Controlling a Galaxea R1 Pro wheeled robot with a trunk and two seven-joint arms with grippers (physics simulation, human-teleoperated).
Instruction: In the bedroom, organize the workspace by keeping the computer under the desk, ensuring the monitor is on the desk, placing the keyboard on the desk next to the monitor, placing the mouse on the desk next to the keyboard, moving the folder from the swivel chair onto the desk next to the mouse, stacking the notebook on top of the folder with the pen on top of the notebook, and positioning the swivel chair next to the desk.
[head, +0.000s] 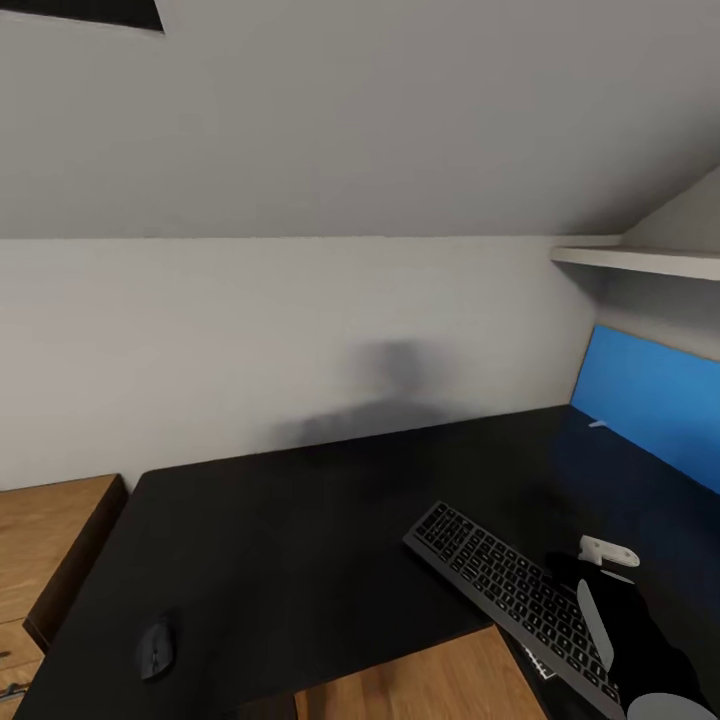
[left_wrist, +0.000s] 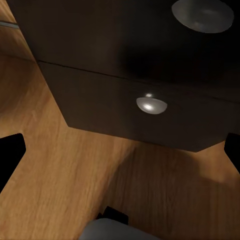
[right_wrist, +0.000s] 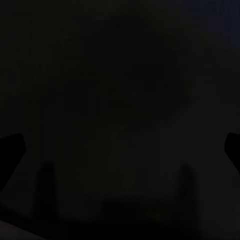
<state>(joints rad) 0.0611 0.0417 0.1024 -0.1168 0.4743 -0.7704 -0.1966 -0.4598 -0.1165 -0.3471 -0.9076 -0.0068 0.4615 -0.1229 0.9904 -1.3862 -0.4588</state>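
Over the near right corner of the black desk top (head: 300, 520), the robot's right arm reaches in, its black wrist with a grey panel and small white bracket lying across the near end of the flat black keyboard (head: 500, 585). The right gripper (head: 590, 575) sits there, but whether its jaws are open or gripping the keyboard I cannot tell; the right wrist view is nearly all dark. The keyboard lies diagonally, its near end above a notebook. A small black mouse (head: 155, 648) rests at the desk's near left corner, well apart from the keyboard. A bright blue panel (head: 650, 405) stands along the desk's right side beneath a white shelf (head: 640, 260). The left wrist view shows dark drawer fronts (left_wrist: 130, 110) with round metal knobs (left_wrist: 151, 105), and the left gripper's (left_wrist: 120, 150) black fingertips (left_wrist: 10, 155) spread wide apart.
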